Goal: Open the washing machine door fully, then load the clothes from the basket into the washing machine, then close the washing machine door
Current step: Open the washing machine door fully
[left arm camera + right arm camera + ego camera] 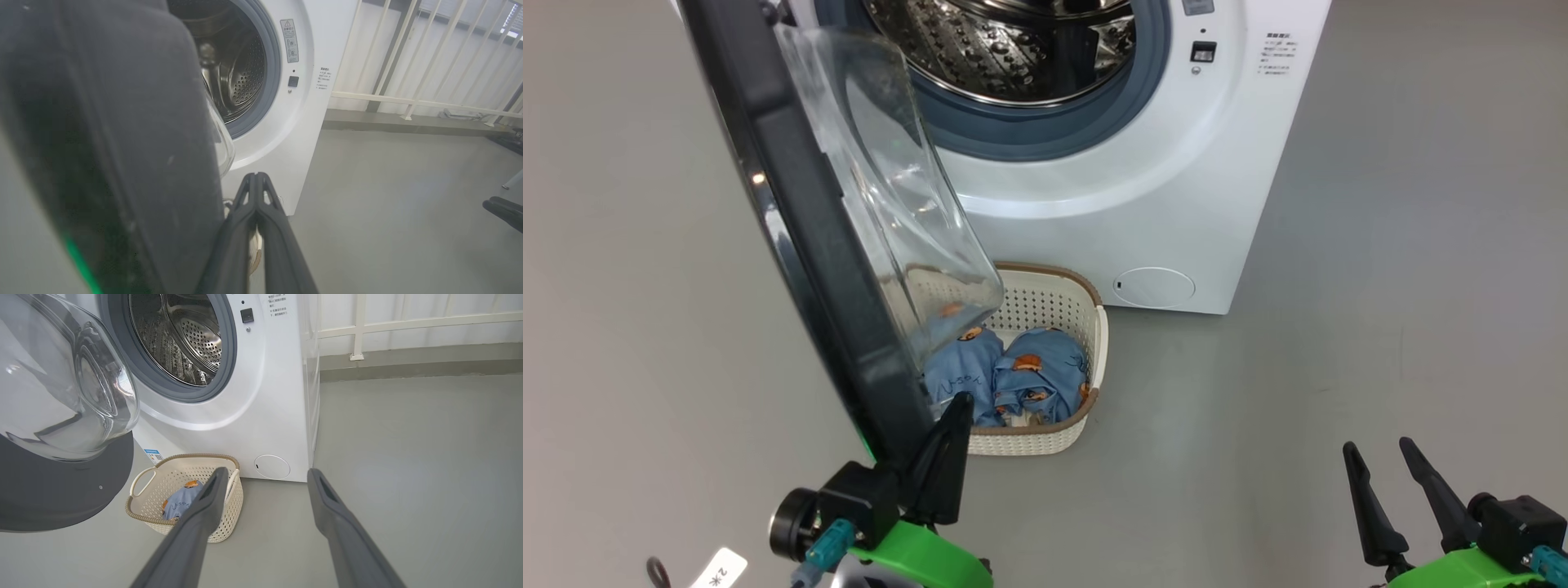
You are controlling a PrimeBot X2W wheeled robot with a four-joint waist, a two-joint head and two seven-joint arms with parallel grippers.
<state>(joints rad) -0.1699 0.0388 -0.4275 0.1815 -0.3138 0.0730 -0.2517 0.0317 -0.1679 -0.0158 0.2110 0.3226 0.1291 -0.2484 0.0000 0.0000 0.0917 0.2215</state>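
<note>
The washing machine door (833,269) stands open, sticking out toward us. It is big and round, with a shiny black ring (768,139) and a see-through glass bowl (890,188) bulging from its middle. Our left hand (960,402) sits just beside the door's bottom edge, its two dark fingers pressed flat together with nothing between them. We cannot tell if it touches the door. Our right hand (1378,445) is well apart from it, fingers spread and empty. The cream basket (1094,298) stands on the grey floor (1339,327) against the white washing machine (1176,180), with blue clothes (1037,376) inside.
</note>
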